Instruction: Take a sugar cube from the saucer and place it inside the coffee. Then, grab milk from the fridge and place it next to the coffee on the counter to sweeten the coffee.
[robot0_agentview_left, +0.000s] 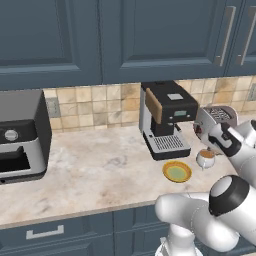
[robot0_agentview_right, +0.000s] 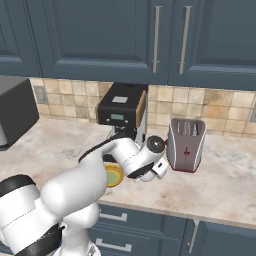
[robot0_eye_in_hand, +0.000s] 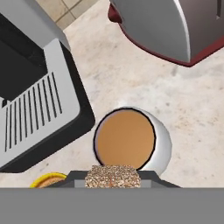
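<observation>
A: Where is the sugar cube (robot0_eye_in_hand: 112, 176)?
B: Bottom centre of the hand view, pinched between the jaws of the gripper (robot0_eye_in_hand: 113, 178), just over the coffee (robot0_eye_in_hand: 131, 140) at centre frame.

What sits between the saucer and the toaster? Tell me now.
The coffee stands between the saucer and the toaster, with bare counter around it, as the hand view shows.
</observation>
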